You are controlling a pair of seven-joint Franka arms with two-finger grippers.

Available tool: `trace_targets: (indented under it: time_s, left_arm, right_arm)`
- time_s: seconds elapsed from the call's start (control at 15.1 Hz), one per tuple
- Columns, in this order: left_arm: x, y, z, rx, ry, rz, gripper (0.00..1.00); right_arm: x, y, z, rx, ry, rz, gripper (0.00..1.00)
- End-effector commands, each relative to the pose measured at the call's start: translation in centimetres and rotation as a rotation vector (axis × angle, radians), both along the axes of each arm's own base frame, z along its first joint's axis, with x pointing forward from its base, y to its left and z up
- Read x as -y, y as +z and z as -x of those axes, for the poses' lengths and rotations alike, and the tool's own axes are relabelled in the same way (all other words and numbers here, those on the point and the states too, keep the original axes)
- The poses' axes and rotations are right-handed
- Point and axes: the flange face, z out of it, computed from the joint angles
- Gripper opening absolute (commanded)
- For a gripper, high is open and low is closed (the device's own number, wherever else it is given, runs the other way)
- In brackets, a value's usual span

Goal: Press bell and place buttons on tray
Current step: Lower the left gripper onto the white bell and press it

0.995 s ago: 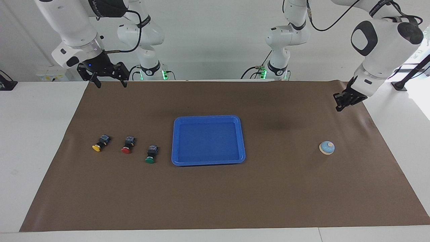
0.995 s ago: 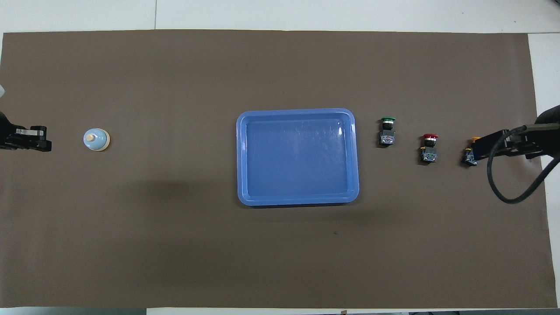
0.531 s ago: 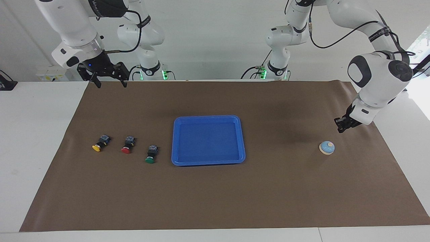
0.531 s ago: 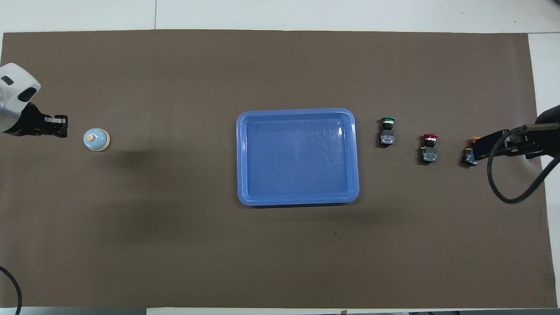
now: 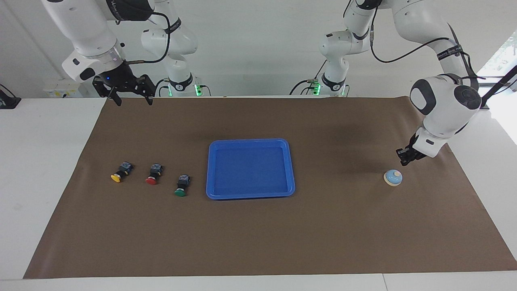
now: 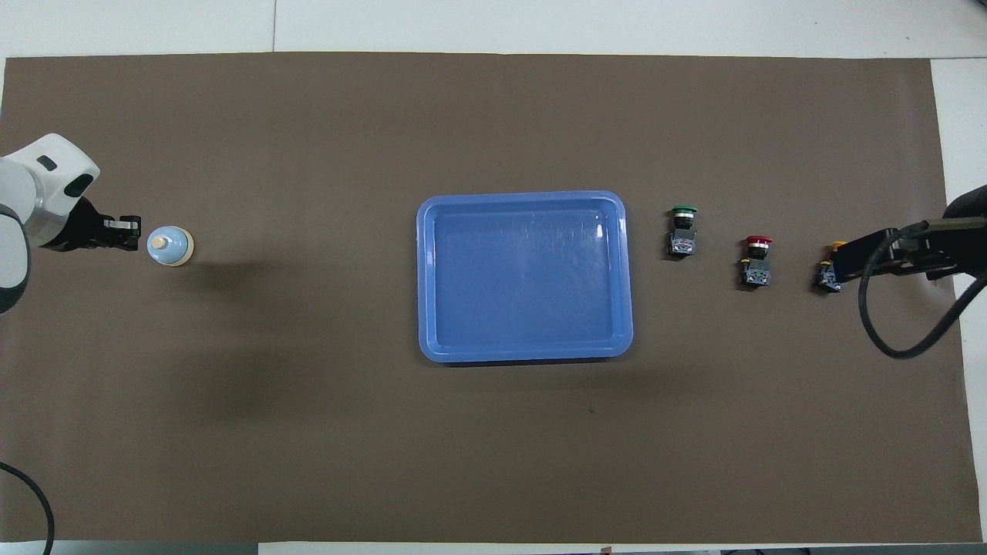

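The light-blue bell (image 5: 393, 177) stands on the brown mat toward the left arm's end of the table, also in the overhead view (image 6: 170, 246). My left gripper (image 5: 403, 160) (image 6: 129, 229) is shut and hangs low over the mat just beside the bell, not touching it. The blue tray (image 5: 250, 141) (image 6: 524, 197) lies empty at the middle. The green button (image 5: 181, 186) (image 6: 682, 230), red button (image 5: 153, 174) (image 6: 756, 260) and yellow button (image 5: 120, 172) (image 6: 828, 276) lie in a row toward the right arm's end. My right gripper (image 5: 131, 99) (image 6: 856, 258) is open and empty, waiting high.
The brown mat (image 5: 258, 234) covers most of the white table (image 5: 40, 161). A black cable (image 6: 887, 339) loops from the right arm over the mat near the yellow button.
My left gripper has come down and moved in toward the bell, from well away to just beside it. The right arm, the buttons, the tray and the bell have not moved.
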Motion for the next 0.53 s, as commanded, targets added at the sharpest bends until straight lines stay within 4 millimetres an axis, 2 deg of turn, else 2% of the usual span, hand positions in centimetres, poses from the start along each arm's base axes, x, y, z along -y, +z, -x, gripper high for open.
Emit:
trace_targets:
  time_s: [0.0, 0.27, 0.4, 0.46]
  left_arm:
    - [-0.1, -2.3, -0.7, 0.015, -0.02, -0.022, 0.0]
    - [-0.2, -4.1, -1.2, 0.021, -0.019, -0.022, 0.0]
    - [-0.1, -5.5, -0.8, 0.011, -0.023, -0.019, 0.0]
    - [-0.1, -5.3, -0.8, 0.006, -0.022, -0.019, 0.0]
  right_arm:
    - [1.8, 0.0, 0.6, -0.006, -0.025, -0.013, 1.0]
    - [2.0, 0.0, 0.6, -0.006, -0.028, -0.013, 1.0]
    - [1.8, 0.0, 0.6, -0.006, -0.024, -0.013, 1.0]
    - [1.7, -0.1, 0.6, -0.008, -0.021, -0.013, 1.0]
